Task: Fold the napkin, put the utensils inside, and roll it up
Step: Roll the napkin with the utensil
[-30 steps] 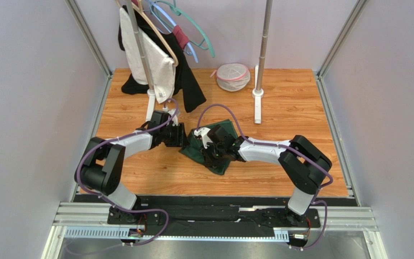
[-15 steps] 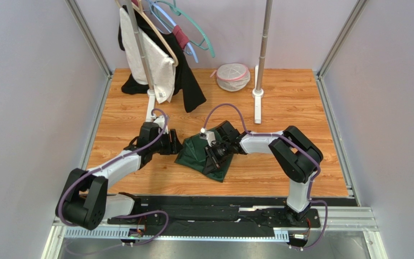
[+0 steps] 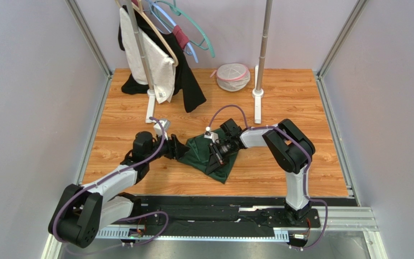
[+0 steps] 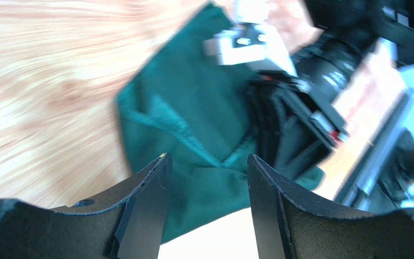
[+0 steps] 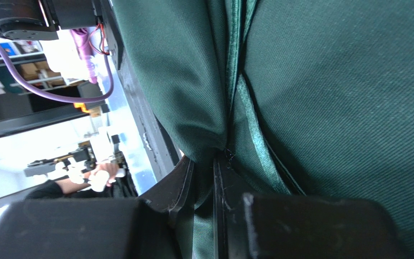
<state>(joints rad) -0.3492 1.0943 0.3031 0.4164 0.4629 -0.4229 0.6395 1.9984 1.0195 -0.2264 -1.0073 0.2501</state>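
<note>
While the right jaws pinch a gathered fold of the green napkin (image 3: 195,154), the left jaws stand spread, holding nothing, beside its edge on the bench (image 3: 279,97).

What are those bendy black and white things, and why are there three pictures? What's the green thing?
They are two robot arms at the edge of a wooden table. One picture looks down from above; the other two come from little cameras on each arm's wrist. The green thing is a napkin, lying crumpled on the table. The right tool is pinching a fold of it. The left tool is open at the napkin's edge, holding nothing. A clothes rack with hangers stands at the back.
</note>
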